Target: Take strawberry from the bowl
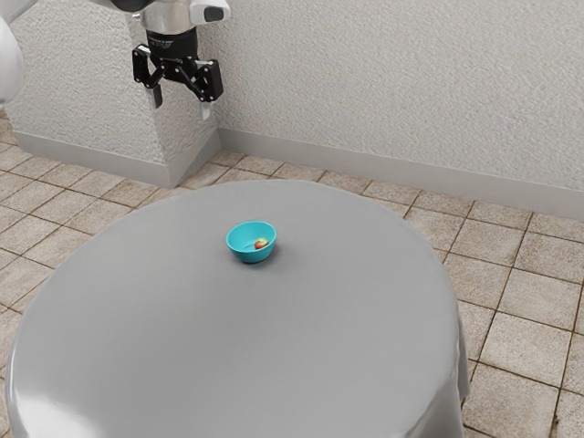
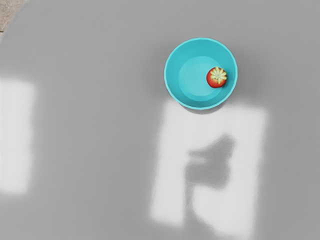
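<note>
Strawberry (image 2: 216, 80) is lying in bowl (image 2: 174, 75); probably soft, sides inviting gentle hold. Pincer (image 1: 181, 107) is hanging released, empty.

This is a room, but its exact kind (home or other) I cannot tell: it has a floor of beige tiles (image 1: 529, 356), a rough pale wall (image 1: 365, 73) with skirting (image 1: 365, 167), and a round table (image 1: 237, 365) under grey cover.

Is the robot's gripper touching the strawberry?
Apart. The exterior view shows wall, floor and tabletop between the raised gripper and the strawberry.
</note>
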Action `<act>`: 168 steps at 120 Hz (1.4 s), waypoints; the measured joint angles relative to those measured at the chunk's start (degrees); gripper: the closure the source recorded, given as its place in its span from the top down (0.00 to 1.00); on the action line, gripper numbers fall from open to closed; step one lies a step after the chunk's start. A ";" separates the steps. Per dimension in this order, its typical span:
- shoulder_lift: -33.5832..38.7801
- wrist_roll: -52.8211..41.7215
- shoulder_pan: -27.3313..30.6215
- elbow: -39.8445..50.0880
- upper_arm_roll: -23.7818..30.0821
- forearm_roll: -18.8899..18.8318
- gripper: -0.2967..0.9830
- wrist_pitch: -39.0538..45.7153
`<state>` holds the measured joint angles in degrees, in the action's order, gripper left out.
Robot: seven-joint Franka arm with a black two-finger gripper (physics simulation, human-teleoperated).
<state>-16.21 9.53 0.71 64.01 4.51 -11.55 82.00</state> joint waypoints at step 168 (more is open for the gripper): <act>-26.94 3.17 2.72 4.32 -1.93 13.88 0.39 28.67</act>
<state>-43.15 12.70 3.43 68.33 2.59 2.34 110.67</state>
